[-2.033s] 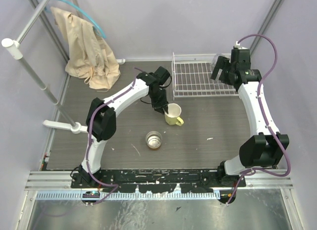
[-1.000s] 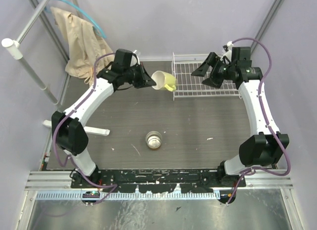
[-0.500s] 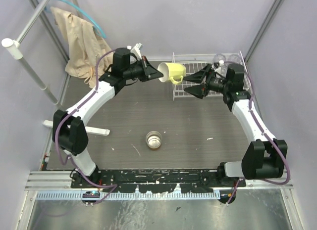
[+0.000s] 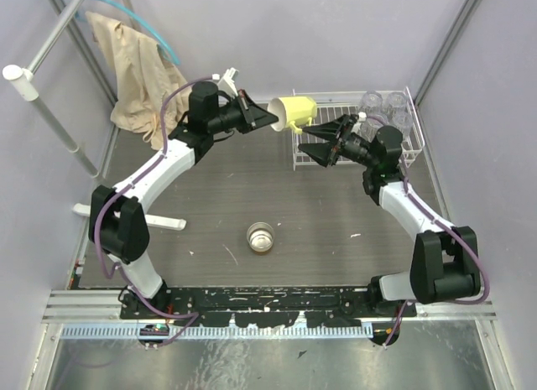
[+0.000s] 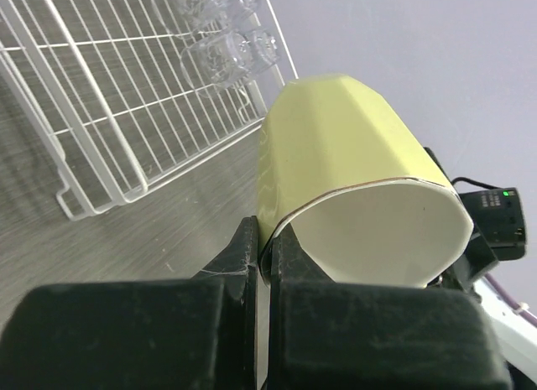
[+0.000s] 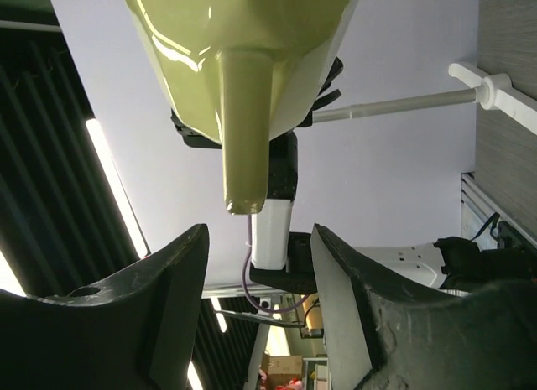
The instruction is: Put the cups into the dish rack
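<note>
- The left gripper pinches the mug by its rim, one finger inside the wall. The mug lies on its side in the air near the counter's far edge, just beside the rack's left end.
- The pinch is thin, so a nudge could pivot or slip the mug.
- The right gripper is spread wide and empty, its fingers flanking the handle without touching it.
- If it closes off-centre, it may knock the mug loose. The handle is narrow, so the mug could swing once gripped.
- If the left gripper releases early, the mug drops onto the counter or the rack wire.
- Tumblers crowd the rack's far right corner, and a careless placement could strike them.
- The cup sits mid-counter toward the near edge, not yet loaded.
</note>
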Controlling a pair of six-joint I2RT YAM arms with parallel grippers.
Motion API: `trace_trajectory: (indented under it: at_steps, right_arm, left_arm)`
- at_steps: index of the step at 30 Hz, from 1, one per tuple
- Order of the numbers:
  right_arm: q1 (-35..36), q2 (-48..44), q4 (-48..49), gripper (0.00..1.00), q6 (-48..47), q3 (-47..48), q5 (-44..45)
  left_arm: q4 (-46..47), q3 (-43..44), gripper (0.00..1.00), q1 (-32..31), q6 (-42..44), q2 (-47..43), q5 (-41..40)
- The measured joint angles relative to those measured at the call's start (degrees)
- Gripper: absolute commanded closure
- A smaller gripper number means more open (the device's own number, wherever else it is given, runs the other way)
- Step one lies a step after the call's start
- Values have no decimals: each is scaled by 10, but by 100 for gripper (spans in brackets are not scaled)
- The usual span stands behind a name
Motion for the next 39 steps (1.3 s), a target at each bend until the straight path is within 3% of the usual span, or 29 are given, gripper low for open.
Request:
trace_trajectory:
  at_steps: [9, 21, 35, 39]
  right_arm:
    - [15, 41, 62, 49, 31, 9, 20]
    - [40, 73, 87, 59, 39, 30, 33]
    - [47, 85, 101, 61, 44, 42, 37]
    - [48, 87, 101, 66, 44, 43, 35]
  left_arm:
    - [37, -16, 100, 2, -38, 0, 12]
    - [41, -27, 100, 1, -59, -1, 29]
    - [46, -30, 100, 1, -71, -1, 49]
    - [47, -38, 100, 2, -73, -6, 48]
